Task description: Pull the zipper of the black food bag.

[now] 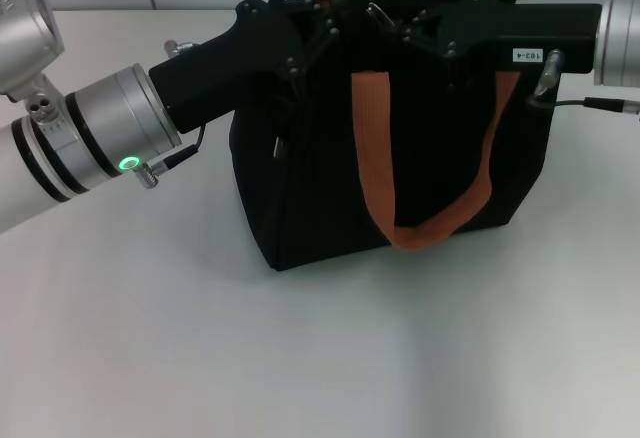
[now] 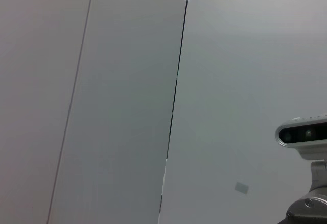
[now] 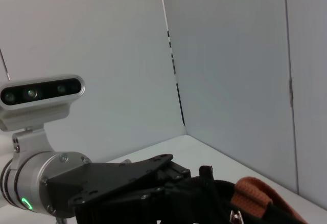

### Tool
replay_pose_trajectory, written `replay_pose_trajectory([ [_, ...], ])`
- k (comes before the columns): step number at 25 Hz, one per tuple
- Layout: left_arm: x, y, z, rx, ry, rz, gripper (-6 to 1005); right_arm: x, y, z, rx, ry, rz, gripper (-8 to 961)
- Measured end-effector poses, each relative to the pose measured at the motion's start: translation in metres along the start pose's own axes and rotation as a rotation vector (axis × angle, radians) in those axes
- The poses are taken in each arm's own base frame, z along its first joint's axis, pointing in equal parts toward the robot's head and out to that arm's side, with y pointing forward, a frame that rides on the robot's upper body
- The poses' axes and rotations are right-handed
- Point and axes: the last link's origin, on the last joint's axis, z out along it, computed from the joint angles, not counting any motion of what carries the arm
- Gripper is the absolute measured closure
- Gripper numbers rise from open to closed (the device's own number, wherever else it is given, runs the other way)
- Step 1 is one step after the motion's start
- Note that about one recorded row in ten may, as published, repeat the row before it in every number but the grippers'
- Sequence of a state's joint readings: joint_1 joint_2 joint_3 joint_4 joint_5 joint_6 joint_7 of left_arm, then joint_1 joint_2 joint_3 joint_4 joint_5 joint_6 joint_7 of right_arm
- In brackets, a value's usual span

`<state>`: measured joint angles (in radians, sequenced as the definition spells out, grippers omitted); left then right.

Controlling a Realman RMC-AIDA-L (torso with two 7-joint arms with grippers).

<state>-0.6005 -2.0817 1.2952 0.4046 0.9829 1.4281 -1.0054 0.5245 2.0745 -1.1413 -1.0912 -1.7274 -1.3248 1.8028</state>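
Zipper (image 1: 379, 16) between left pincer (image 1: 330, 33) and right pincer (image 1: 420, 30); grips indiscernible.

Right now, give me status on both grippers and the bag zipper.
Left gripper and right gripper both at top of boxy black fabric food bag. Small silver zipper pull between them. Orange-brown strap hangs clear.
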Motion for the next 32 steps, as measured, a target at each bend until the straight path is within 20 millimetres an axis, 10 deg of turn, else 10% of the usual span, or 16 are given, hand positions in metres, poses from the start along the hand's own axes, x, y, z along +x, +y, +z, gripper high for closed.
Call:
replay_pose_trajectory([
  [32, -0.009, -0.001, -0.029, 0.094, 0.016, 0.060, 937, -0.033, -0.006, 0.022, 0.008, 0.217, 0.199, 954],
])
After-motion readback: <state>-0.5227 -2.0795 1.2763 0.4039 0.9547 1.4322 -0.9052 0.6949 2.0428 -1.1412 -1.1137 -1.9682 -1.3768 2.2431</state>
